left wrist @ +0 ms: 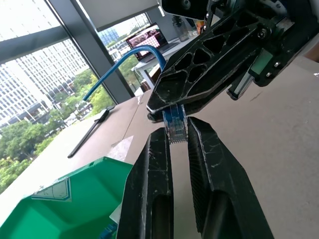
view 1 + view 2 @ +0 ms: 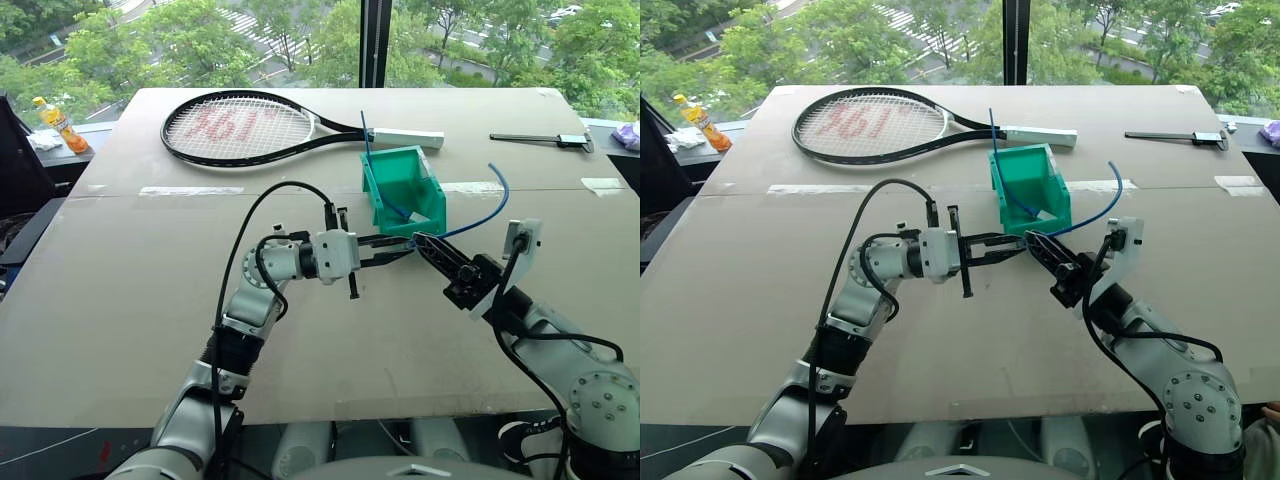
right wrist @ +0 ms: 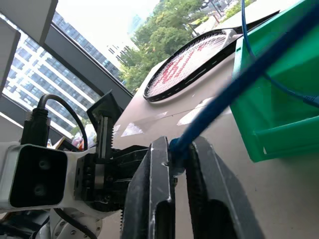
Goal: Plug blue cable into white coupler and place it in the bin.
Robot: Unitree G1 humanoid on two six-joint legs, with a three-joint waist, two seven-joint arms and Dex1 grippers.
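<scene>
Cable handover in hand: both tools meet tip to tip just in front of the bin (image 2: 403, 190), above the surface (image 2: 130, 290). Right tool (image 2: 418, 242) is pinched on the blue cable (image 2: 478, 218) right behind its plug; the cable arcs up and away, to the right of the bin. Left tool (image 2: 404, 247) is pressed together, and in the left wrist view the clear plug (image 1: 174, 130) sits between its fingers (image 1: 154, 164). There's no white coupler in that grip, and the plug is still bare.

Next move, as I judge it: open the left tool and back it away, keeping the right grip on the cable with its plug still free.

Around: a second blue cable (image 2: 375, 170) already hangs in the bin, sticking up past its back rim; could snag on the drop. Behind the bin lies a racket (image 2: 240, 128), its white handle (image 2: 408, 138) near the bin's back. A dark flat tool (image 2: 540, 138) lies far right of the bin, a bottle (image 2: 60, 124) far left beyond the surface. Nothing blocks the short path to the bin.
</scene>
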